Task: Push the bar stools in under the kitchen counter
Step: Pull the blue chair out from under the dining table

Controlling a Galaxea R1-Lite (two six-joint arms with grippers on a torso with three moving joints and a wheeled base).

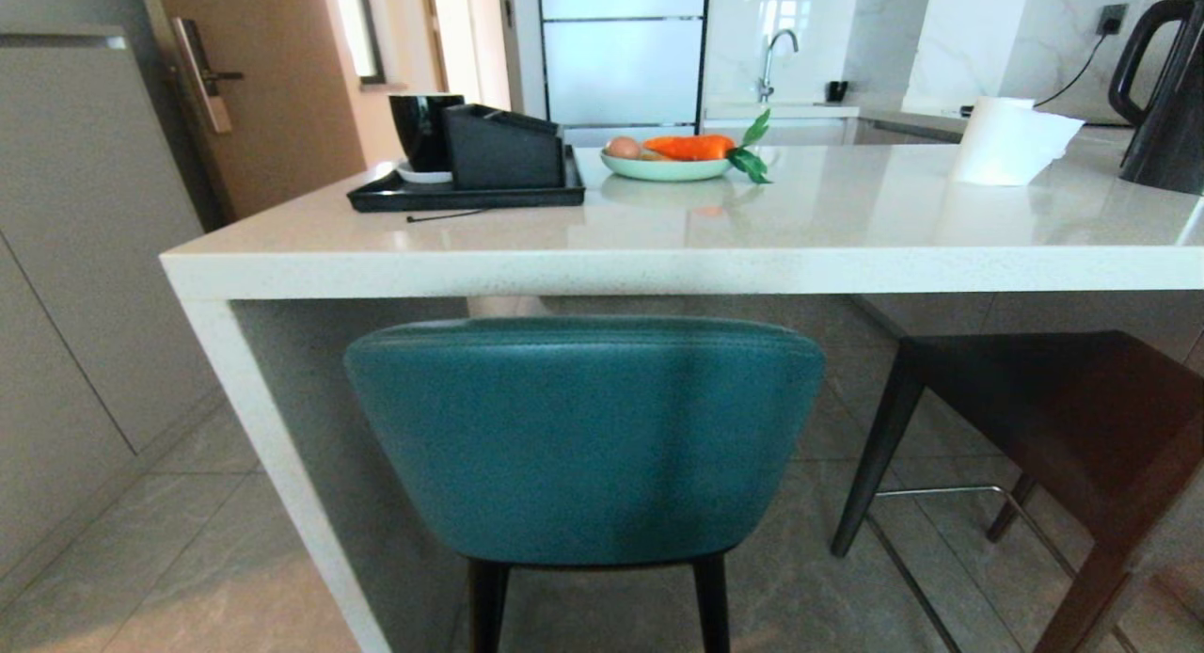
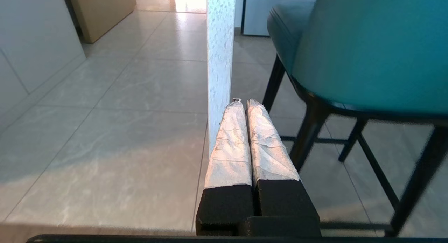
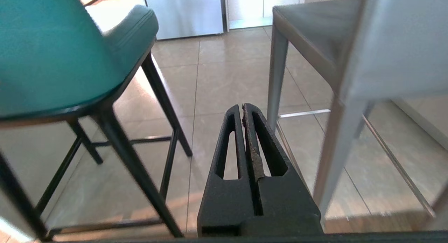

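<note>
I am looking from the head camera at the long glossy off-white stone-look worktop (image 1: 715, 239), and neither arm is showing there. The teal stool with the curved rounded backrest and thin black legs (image 1: 583, 437) is standing right in front of me, its backrest top sitting just below the worktop's thick edge and close to the white panel leg (image 1: 273, 446). The dark boxy stool with the rectangular backrest (image 1: 1063, 418) is standing to its right, apart from it, with its seat reaching under the slab. On the worktop I am seeing a black tray (image 1: 466, 194) carrying dark containers, a pale green plate of fruit (image 1: 666, 167), a white paper roll (image 1: 1006, 140) and a black kettle (image 1: 1166, 98). Through the left wrist camera, the left gripper (image 2: 244, 102) is hanging low beside the panel leg with its white-wrapped fingers (image 2: 231, 145) pressed together, holding and touching nothing. Through the right wrist camera, the right gripper (image 3: 243, 106) is hanging between the two stools, its black fingers (image 3: 266, 141) closed on each other, also empty.
</note>
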